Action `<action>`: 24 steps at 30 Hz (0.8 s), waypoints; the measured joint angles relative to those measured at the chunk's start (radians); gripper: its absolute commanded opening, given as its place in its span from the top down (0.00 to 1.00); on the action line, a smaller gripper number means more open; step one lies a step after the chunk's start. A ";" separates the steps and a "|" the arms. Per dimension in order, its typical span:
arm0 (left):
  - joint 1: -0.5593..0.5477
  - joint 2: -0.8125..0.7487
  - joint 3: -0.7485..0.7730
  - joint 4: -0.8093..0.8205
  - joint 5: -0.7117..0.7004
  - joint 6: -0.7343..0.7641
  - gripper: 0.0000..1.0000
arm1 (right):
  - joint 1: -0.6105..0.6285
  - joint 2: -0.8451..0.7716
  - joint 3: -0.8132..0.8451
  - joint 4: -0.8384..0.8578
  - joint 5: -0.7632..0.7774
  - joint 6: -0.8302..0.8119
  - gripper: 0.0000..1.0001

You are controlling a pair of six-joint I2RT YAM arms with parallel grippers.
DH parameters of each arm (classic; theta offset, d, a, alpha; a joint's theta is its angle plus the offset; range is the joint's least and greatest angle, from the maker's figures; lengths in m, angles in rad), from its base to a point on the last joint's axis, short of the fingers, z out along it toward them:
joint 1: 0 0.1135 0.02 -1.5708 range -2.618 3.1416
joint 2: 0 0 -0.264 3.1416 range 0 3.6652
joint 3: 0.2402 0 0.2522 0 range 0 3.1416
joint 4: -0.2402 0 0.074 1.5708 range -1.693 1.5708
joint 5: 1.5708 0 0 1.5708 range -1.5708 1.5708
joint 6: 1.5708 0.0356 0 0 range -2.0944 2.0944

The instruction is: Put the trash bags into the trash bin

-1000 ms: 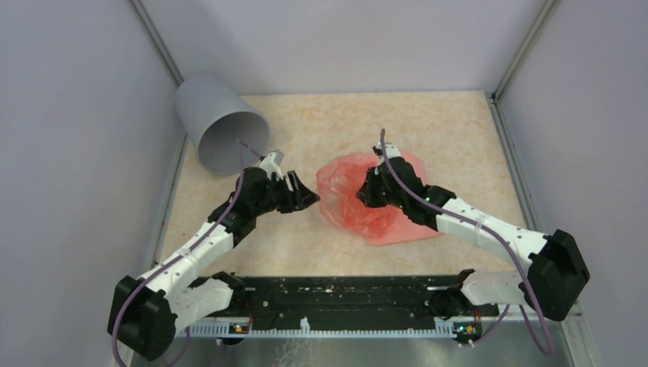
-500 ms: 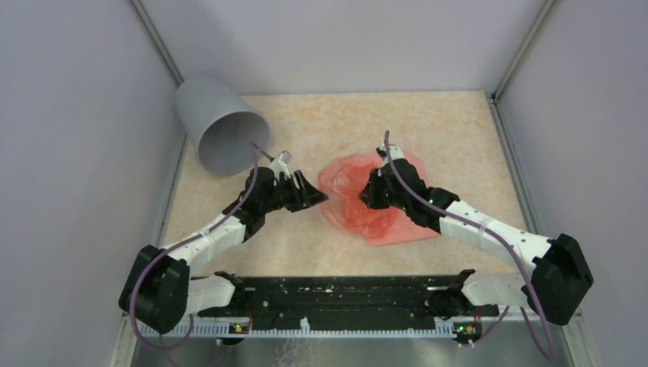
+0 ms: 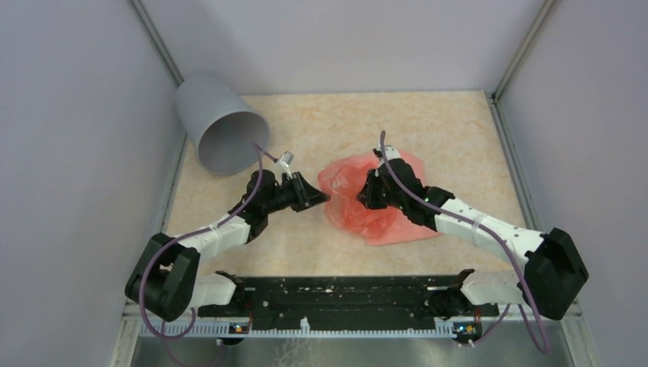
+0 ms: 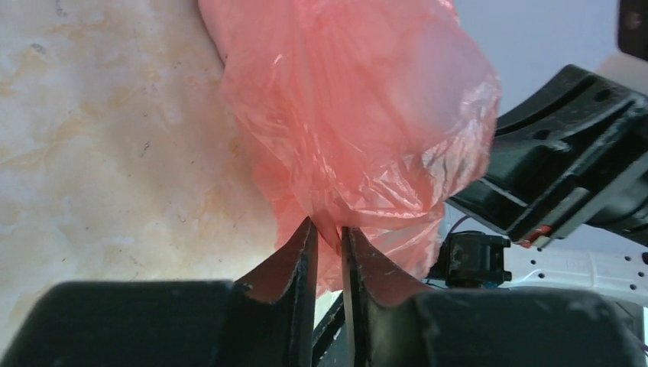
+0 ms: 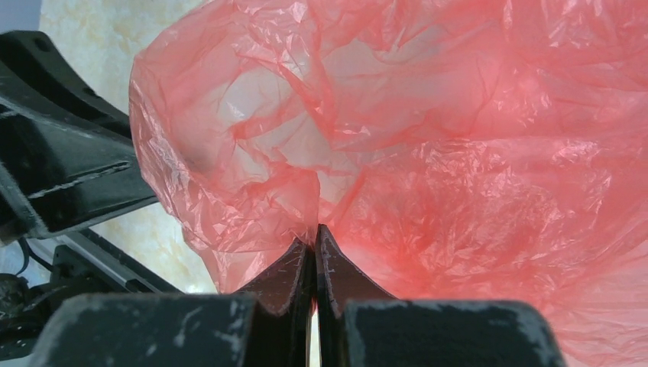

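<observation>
One crumpled trash bag (image 3: 367, 206) sits on the bench (image 3: 451, 130), and we've got both sets of jaws at it. The film is thin, crinkly and translucent, salmon to orange-red, bunched into a loose puffed heap with sharp creases and glossy highlights.

The right jaws are pressed tip to tip, with a pinch of film caught right at their points. Ahead of them the bag balloons up and away. It is paler where a single layer shows and deeper red where the folds stack.

The left jaws sit at the bag's opposite edge, facing the right jaws with the bag between them. They stand narrow, with a slim gap between the black tips, and a twisted fold of film runs down into that gap. Whether the tips actually bite on it, we cannot tell. Beyond the left jaws and to their right, past the film, we catch the black wrist of the right arm (image 4: 565, 153).

The trash bin (image 3: 221, 134) is behind the left jaws, on the side away from the bag. It's a plain matte grey cylinder, smooth-walled and slightly tapered, tipped over with its round mouth facing the arms. The bench beneath is flat, a mottled cream-and-tan stone look, faintly speckled.
</observation>
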State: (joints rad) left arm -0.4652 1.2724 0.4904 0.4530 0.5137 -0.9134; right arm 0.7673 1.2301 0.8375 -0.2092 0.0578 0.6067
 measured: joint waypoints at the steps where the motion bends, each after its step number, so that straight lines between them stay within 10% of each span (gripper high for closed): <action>1: 0.000 0.000 0.000 0.011 0.004 -0.003 0.89 | 0.000 0.009 0.000 0.002 0.000 0.000 1.00; 24: -0.042 -0.183 0.220 -0.491 -0.056 0.208 1.00 | 0.023 0.369 0.020 0.092 0.070 -0.005 1.00</action>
State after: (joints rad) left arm -0.5072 1.0893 0.7109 -0.0383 0.4580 -0.7059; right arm 0.7902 1.5990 0.8577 -0.1173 0.1280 0.6022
